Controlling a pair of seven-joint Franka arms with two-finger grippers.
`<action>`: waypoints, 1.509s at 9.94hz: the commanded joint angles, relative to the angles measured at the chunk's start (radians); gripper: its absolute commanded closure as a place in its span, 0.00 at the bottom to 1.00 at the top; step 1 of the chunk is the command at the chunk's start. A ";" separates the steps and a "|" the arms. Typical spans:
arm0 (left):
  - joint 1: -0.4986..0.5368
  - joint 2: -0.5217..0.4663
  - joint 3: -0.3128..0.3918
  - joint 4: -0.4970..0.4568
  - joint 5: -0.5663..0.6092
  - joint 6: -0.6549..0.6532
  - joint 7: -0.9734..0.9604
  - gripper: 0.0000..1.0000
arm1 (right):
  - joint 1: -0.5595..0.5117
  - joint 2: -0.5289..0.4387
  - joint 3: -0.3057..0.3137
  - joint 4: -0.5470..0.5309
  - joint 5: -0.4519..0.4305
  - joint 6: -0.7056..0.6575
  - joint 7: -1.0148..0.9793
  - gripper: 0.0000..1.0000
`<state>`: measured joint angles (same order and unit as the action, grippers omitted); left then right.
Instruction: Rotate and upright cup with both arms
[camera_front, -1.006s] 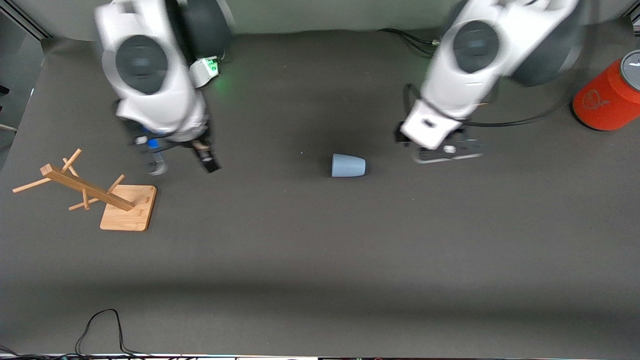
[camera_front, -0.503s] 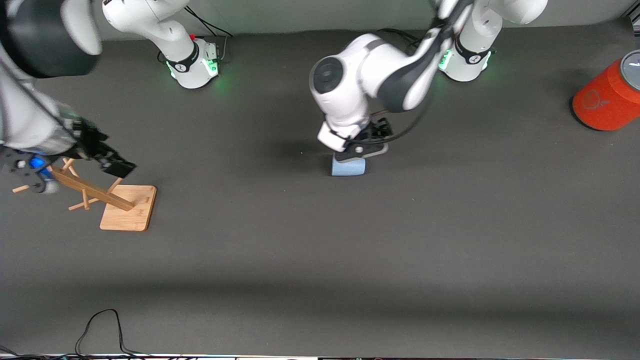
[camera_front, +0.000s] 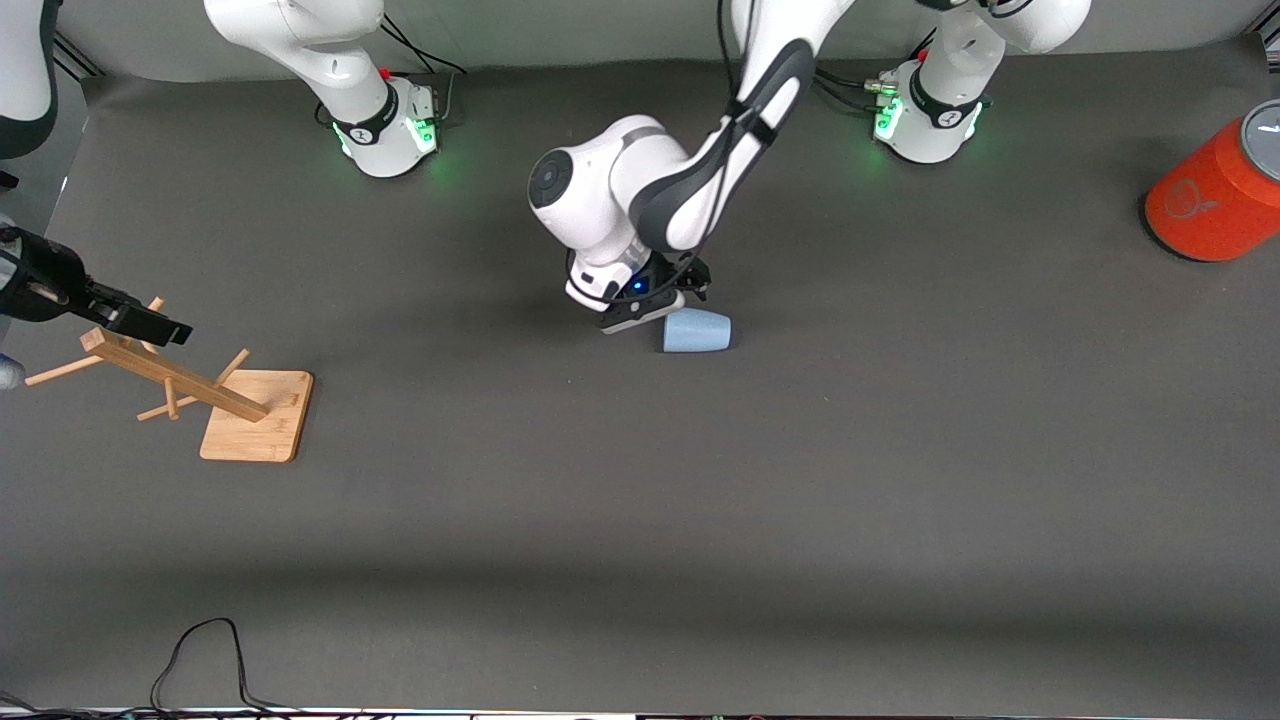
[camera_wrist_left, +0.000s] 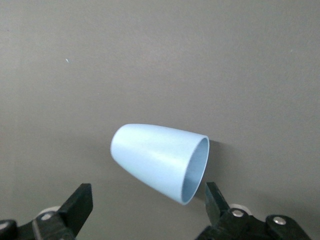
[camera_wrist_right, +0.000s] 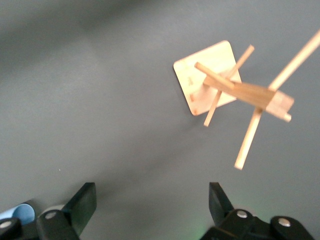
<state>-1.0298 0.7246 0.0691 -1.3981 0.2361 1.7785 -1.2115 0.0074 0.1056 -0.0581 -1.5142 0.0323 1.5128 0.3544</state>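
The cup (camera_front: 697, 331) lay on its side on the table (camera_front: 700, 520), about midway between the two arms' ends and well apart from every other object. Its long axis ran along the table's length: the open mouth faced the right arm's end, the narrower closed base faced the left arm's end. In the left wrist view the cup (camera_wrist_left: 160, 162) appeared whole, its interior visible through the rim and empty.

The left gripper (camera_front: 640, 310) hung low just beside the cup's mouth end, on the side toward the robots' bases. Contact could not be confirmed from the front view. Its fingers (camera_wrist_left: 77, 202) stood wide apart and grasped nothing; the wrist view showed the cup lying between and ahead of the two tips, crosswise to the approach. The left arm was plainly the nearer of the two.

The right gripper (camera_front: 110, 315) was up over the wooden mug tree (camera_front: 190, 385), which stood near the right arm's end of the table. Its fingers (camera_wrist_right: 85, 202) were likewise spread and held nothing. That arm appeared to be waiting.

An orange cylinder with a grey top (camera_front: 1215, 195) stood at the left arm's end, tilted in appearance from this angle; its contents could not be seen.

Judgement: the cup was not yet gripped or uprighted. The coming move appeared to depend on the left gripper straddling the cup's body across its axis.
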 joint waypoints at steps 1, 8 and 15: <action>-0.032 0.045 0.017 0.044 0.041 -0.024 -0.032 0.00 | -0.044 -0.044 0.041 -0.055 -0.019 0.070 -0.174 0.00; -0.033 0.090 0.017 0.050 0.083 -0.053 0.010 1.00 | -0.032 -0.041 0.041 -0.050 -0.054 0.147 -0.425 0.00; 0.118 -0.074 0.017 0.048 -0.202 -0.127 0.336 1.00 | -0.038 -0.043 0.061 -0.050 -0.054 0.147 -0.425 0.00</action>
<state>-0.9567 0.7074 0.0904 -1.3078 0.1056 1.6474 -0.9550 -0.0246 0.0904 -0.0052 -1.5342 -0.0031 1.6451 -0.0482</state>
